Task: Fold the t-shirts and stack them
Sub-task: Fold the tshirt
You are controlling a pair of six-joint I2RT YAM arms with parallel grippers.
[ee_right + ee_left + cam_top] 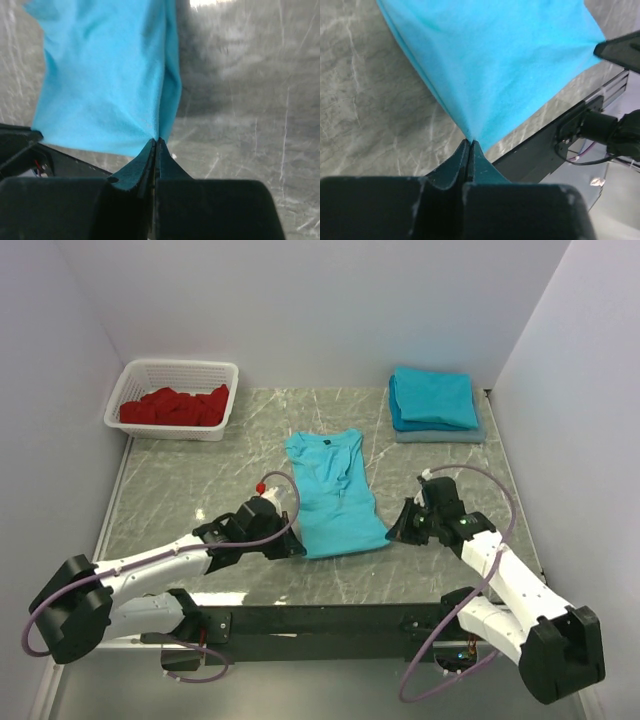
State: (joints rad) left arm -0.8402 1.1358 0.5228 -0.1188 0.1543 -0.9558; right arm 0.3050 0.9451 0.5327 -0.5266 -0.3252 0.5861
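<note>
A turquoise t-shirt (335, 495) lies in a long narrow fold on the marble table, collar at the far end. My left gripper (299, 549) is shut on its near left corner, seen close in the left wrist view (470, 141). My right gripper (393, 534) is shut on its near right corner, seen in the right wrist view (157, 140). The cloth (500, 60) stretches away from both pinches (105, 85). A stack of folded turquoise t-shirts (433, 400) sits at the far right.
A white basket (135, 380) holding red cloth (175, 406) stands at the far left corner. The black base rail (330, 620) runs along the near table edge. White walls close in the table on three sides.
</note>
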